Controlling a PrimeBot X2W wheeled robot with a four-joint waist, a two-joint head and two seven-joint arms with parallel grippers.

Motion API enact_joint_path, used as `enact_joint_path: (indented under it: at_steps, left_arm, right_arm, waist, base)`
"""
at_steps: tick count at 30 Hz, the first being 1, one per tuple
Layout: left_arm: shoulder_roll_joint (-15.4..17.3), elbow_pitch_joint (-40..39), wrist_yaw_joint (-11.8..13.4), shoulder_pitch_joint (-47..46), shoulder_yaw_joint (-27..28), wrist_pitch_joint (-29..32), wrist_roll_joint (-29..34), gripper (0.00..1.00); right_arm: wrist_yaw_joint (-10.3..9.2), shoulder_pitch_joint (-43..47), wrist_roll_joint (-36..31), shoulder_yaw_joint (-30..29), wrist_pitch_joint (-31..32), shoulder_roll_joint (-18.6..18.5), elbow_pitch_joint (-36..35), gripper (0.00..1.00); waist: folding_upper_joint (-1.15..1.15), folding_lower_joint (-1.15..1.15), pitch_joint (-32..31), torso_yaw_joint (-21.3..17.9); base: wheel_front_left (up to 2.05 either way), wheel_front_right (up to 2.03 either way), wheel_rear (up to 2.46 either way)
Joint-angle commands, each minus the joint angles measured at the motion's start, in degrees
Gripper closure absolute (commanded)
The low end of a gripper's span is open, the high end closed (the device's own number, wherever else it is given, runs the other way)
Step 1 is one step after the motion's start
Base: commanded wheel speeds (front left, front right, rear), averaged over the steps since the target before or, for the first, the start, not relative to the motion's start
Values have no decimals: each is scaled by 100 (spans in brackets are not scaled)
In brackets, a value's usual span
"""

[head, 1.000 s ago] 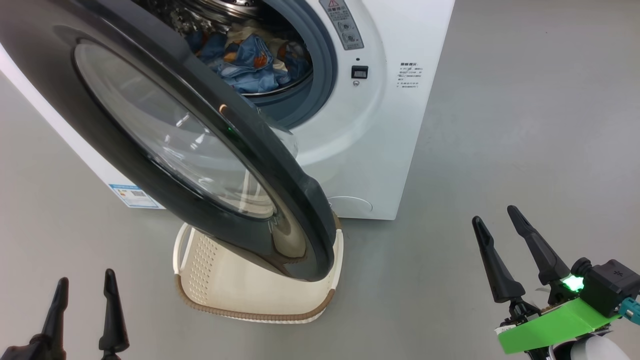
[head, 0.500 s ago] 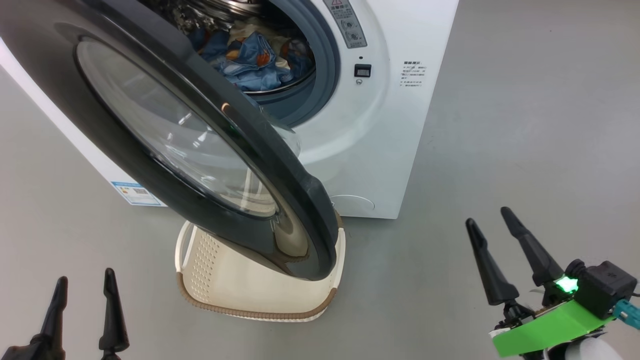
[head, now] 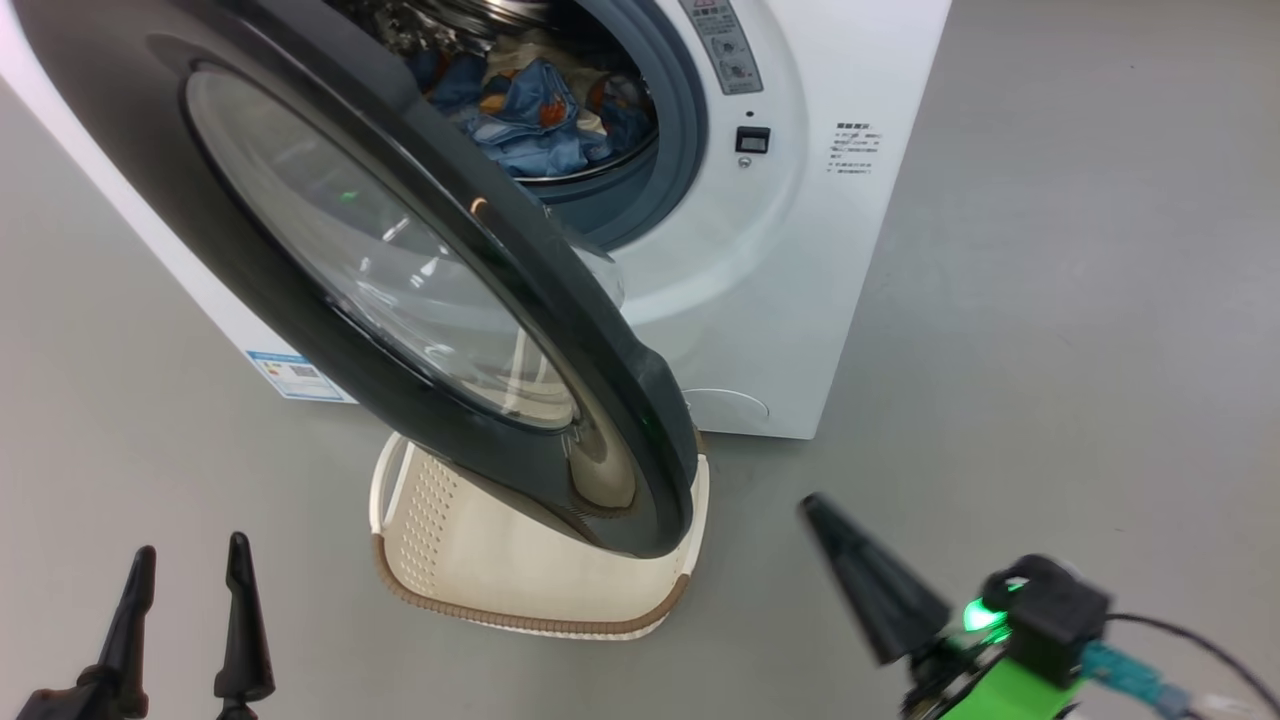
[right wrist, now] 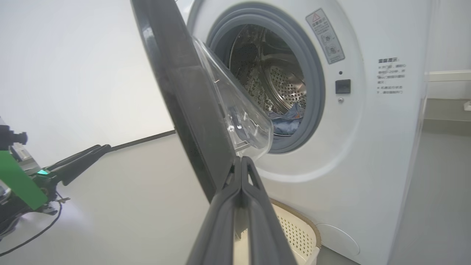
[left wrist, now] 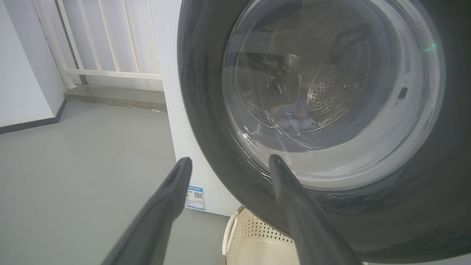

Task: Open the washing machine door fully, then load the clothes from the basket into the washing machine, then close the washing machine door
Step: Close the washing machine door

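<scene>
The washing machine point(head: 800, 250) stands with its glossy black door point(head: 300, 330) swung partway out over the basket point(head: 540, 590). Blue bear-print clothes point(head: 540, 110) lie in the steel drum, and the part of the basket that I can see is bare. My left gripper point(head: 185, 570) is open at the lower left, short of the door's outer face point(left wrist: 312, 110). My right gripper point(head: 822, 512) is shut on nothing, low on the right, and points toward the door's free edge. In the right wrist view its closed tips point(right wrist: 241, 162) sit just before that edge point(right wrist: 184, 92).
Grey floor point(head: 1050, 350) spreads to the right of the machine and in front of it. A white railing point(left wrist: 92, 55) and a wall stand behind the machine on its left. A blue label point(head: 298, 376) marks the lower front. A cable point(head: 1190, 645) trails from my right wrist.
My right gripper has shut its fingers and swung left, toward the door's free edge. The head camera has shifted a little. The door and left gripper stay put.
</scene>
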Motion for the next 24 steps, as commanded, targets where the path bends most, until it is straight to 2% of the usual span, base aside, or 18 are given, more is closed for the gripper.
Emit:
enact_joint_path:
  at_steps: [1,7,13,24]
  left_arm:
    - [74,-188,-16,-93,190,-38,62,0]
    - [39,-228,-18,-69,195,-38,79,0]
    - [20,-252,-18,-75,178,-38,101,0]
    - [6,-300,-19,-66,129,-38,113,0]
  right_arm:
    - [32,-154,-79,262,-47,-1,-132,100]
    - [32,-370,-15,948,-47,79,2,100]
    - [32,-697,90,1383,-47,189,192,100]
    - [32,-1162,264,1547,-47,350,574,100]
  waist:
    - [0,0,-5,24]
    - [0,0,-2,88]
    - [0,0,29,163]
    - [0,0,52,307]
  base:
    - [0,0,0]
    - [0,0,0]
    - [0,0,0]
    - [0,0,0]
